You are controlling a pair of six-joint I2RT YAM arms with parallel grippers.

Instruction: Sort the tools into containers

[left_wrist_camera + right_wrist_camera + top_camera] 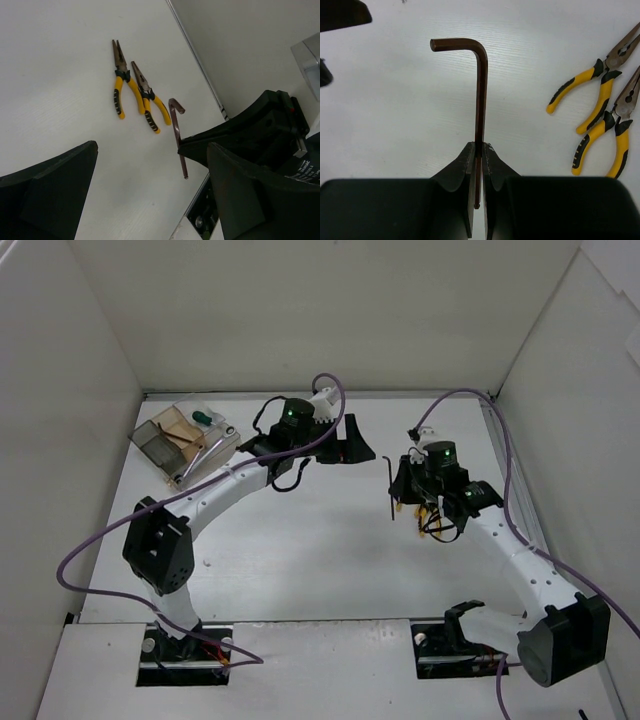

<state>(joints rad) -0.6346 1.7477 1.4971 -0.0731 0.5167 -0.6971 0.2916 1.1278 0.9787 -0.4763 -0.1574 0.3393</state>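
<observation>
My right gripper (479,150) is shut on the long leg of a dark brown L-shaped hex key (481,90) and holds it above the table; both show in the top view, gripper (398,490) and key (390,485). Two yellow-handled pliers (592,95) (615,135) lie side by side on the table just beside it, also visible in the left wrist view (120,85). My left gripper (358,445) is open and empty, left of the hex key (177,135). The clear containers (150,440) stand at the far left with a green-handled screwdriver (203,418), a silver wrench (205,452) and thin rods inside.
White walls close in the table on the left, back and right. Purple cables (330,390) loop over both arms. A metal strip (505,480) runs along the table's right edge. The left gripper's finger (340,12) shows at the top left of the right wrist view.
</observation>
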